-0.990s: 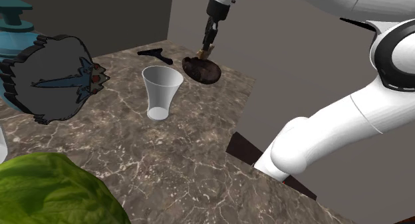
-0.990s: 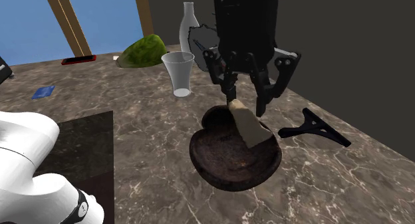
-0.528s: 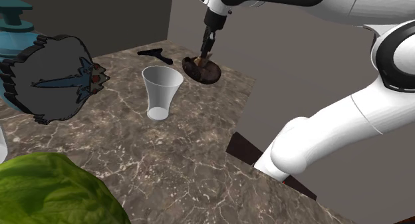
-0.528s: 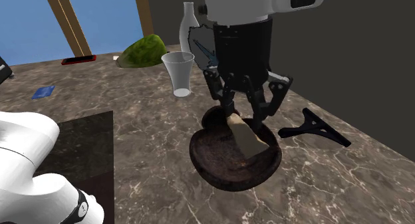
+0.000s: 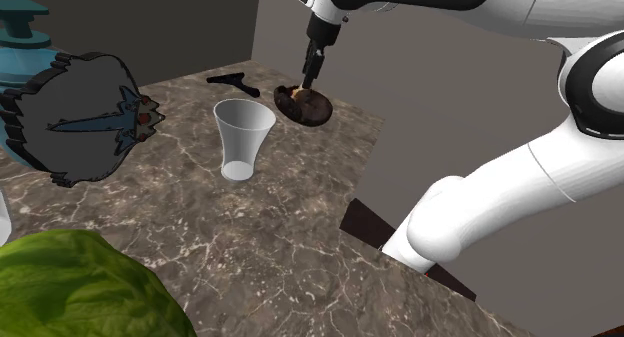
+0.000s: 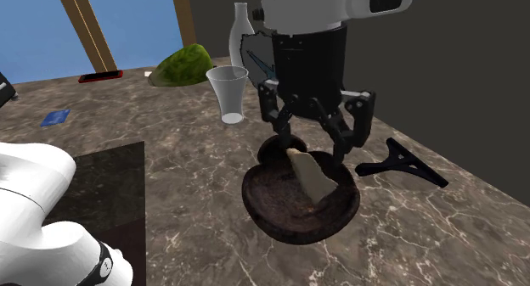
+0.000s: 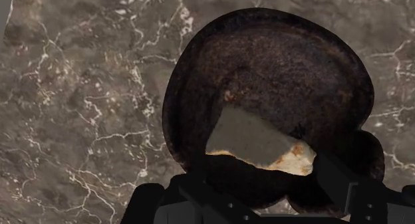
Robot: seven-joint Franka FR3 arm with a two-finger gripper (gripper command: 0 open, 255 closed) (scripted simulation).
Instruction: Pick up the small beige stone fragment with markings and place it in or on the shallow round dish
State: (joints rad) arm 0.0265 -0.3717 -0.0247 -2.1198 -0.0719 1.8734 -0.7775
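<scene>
Second exterior view: beige stone fragment (image 6: 311, 177) lies tilted inside dark shallow dish (image 6: 280, 218) on marble worktop (image 6: 195, 157); hand (image 6: 316, 148) spread above it. Finger contact with stone unclear.

On the stone surface (image 5: 200, 220)
A clear cup (image 5: 243, 135) stands upright; a black forked piece (image 5: 232, 81) and a green lump (image 5: 70, 285) lie well apart.
</scene>
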